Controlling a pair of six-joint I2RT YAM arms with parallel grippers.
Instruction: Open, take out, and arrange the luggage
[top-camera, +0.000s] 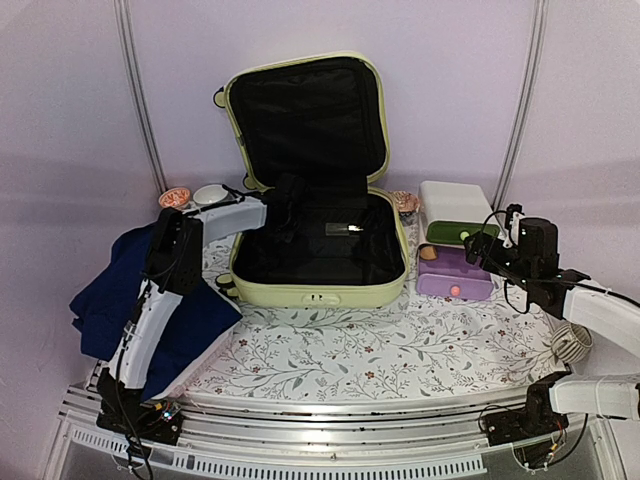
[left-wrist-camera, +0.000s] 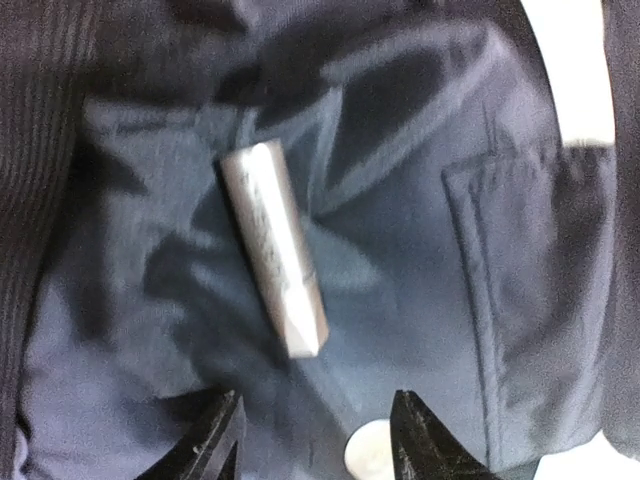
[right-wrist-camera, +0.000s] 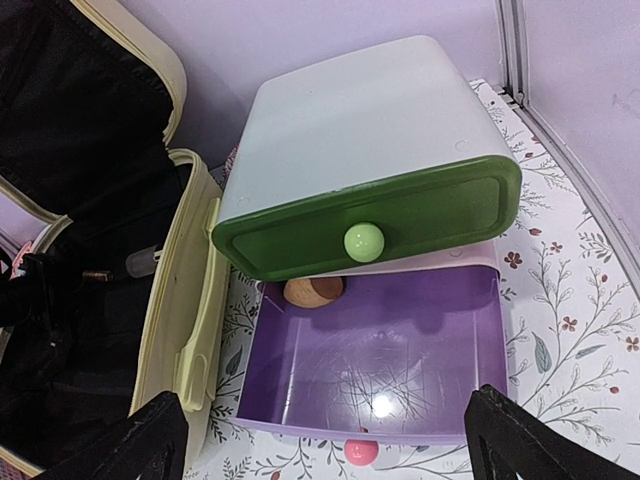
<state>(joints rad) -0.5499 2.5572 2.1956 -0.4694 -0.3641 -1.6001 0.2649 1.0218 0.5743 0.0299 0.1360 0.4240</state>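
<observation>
The luggage (top-camera: 318, 292) is laid open at the middle of the table (top-camera: 400, 350), lid upright. The left gripper (left-wrist-camera: 318, 435) is held parted and empty inside its lower shell, above dark fabric (left-wrist-camera: 420, 240) and a silvery tube (left-wrist-camera: 275, 250). The right gripper (right-wrist-camera: 325, 425), spread wide and empty, is poised over a purple drawer (right-wrist-camera: 400, 345) beside it.
</observation>
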